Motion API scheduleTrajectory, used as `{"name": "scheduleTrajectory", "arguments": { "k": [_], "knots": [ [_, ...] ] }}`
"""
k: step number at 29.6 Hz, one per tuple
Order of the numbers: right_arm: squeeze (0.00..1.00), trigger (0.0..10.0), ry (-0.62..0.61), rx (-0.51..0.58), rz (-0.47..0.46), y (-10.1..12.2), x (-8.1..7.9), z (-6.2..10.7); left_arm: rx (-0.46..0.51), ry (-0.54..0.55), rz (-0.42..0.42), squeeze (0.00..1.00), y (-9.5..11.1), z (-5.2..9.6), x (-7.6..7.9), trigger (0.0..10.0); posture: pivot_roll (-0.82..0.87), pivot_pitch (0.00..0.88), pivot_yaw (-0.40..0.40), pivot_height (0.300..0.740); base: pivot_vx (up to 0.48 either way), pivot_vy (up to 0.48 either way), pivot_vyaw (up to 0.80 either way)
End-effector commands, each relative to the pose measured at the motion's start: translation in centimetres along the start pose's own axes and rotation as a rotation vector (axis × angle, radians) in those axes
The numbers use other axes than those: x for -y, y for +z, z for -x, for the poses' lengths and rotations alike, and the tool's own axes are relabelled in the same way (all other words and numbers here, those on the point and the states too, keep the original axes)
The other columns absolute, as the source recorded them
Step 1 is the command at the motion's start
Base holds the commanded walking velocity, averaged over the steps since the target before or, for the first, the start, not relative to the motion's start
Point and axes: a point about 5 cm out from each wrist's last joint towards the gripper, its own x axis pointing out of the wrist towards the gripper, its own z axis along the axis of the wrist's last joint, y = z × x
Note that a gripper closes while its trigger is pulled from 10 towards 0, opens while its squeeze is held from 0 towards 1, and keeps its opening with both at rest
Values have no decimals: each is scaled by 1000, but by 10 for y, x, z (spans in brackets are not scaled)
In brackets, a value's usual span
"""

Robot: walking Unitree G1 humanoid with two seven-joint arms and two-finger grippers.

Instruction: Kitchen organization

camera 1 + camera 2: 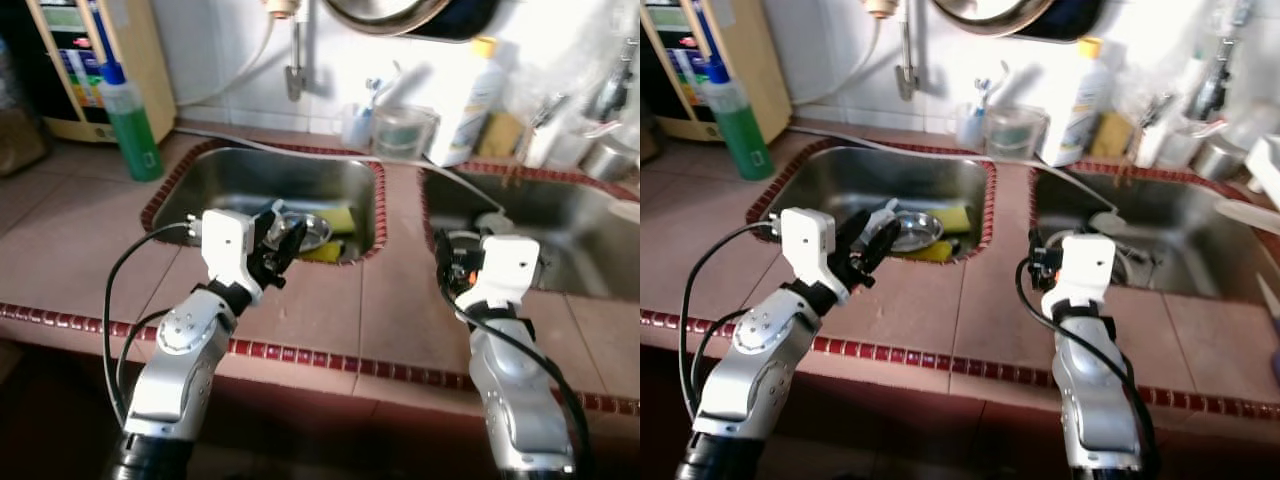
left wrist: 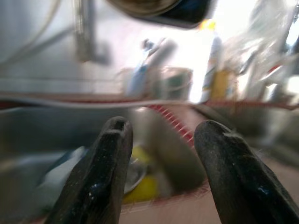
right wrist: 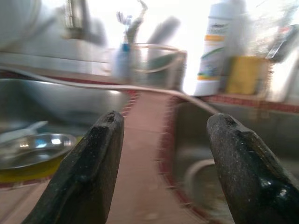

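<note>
I hold both grippers, left (image 1: 283,238) and right (image 3: 161,163), jaws apart and empty, above the tiled table (image 1: 330,300) before the two sinks (image 1: 250,180).

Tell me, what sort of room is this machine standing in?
Most likely a home kitchen: a tiled counter with two steel sinks, a small steel dish and yellow sponge in the left one, bottles behind.

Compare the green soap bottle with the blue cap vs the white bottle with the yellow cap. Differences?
The green soap bottle with the blue cap stands at the left sink's far-left corner; the white bottle with the yellow cap stands behind the strip of counter between the two sinks. The green one is see-through with green liquid; the white one is opaque, with a printed label. The white one looks broader. Both are upright on the tiled counter.
</note>
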Motion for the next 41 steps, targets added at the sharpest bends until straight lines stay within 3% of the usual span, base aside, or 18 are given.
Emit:
{"name": "scheduleTrajectory", "arguments": {
  "k": [1, 15, 33, 41],
  "knots": [
    [0, 10000, 8, 9, -9, 3, -3, 1, 11, -14, -11, 0, 6, -3, 1, 10000, -104, 48, -2, 703, 0, 0, 0],
    [0, 10000, 4, 7, -8, 3, -2, 2, 7, -18, -9, 0, 6, -3, 2, 10000, -107, 54, 0, 703, 0, 0, 0],
    [0, 10000, 8, 1, -6, 2, -2, 3, 5, -21, -8, 0, 5, -3, 2, 10000, -107, 51, -4, 703, -279, 0, 0],
    [0, 10000, 11, 1, -5, 2, -3, 3, 18, -29, 0, 0, 6, -4, 3, 10000, -107, 45, -4, 703, 0, 0, 0]
  ]
}}
